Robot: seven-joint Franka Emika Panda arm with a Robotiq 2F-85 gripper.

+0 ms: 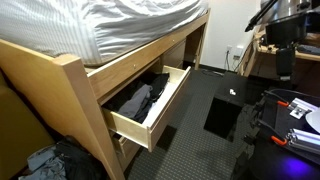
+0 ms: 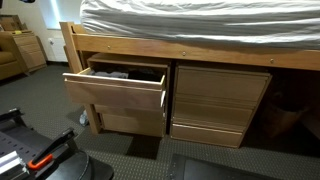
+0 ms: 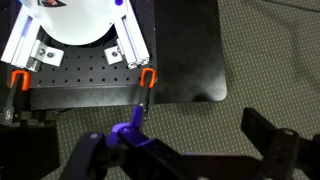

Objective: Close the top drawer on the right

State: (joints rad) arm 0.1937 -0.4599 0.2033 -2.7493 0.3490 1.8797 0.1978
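The top drawer (image 1: 170,100) stands pulled well out from under the bed, its plain pale wood front panel far forward of the frame in both exterior views (image 2: 115,92). It sits just below the thick bed rail (image 2: 200,50) and beside the square post (image 1: 85,120) at the bed's corner. Dark folded clothes (image 1: 135,100) lie inside it, filling much of the shadowed interior. In an exterior view, the unit of closed drawers (image 2: 220,100) to the right of the open one sits flush with the frame. Rumpled white bedding (image 2: 200,15) covers the mattress above. On the carpet in front of the bed lies a black mat (image 1: 225,105), well apart from the drawer front. The wrist view looks straight down at the floor. There the gripper (image 3: 180,150) shows its 2 dark fingers (image 3: 88,155) spread wide at the bottom edge, with nothing held between them and only carpet behind. A small purple part (image 3: 130,132) sits between the fingers, near the left one. Above it lies the robot's black perforated base plate (image 3: 80,85), with 2 orange clamps (image 3: 148,75) on its near edge. An armchair (image 2: 10,55) stands at the far left of the room.
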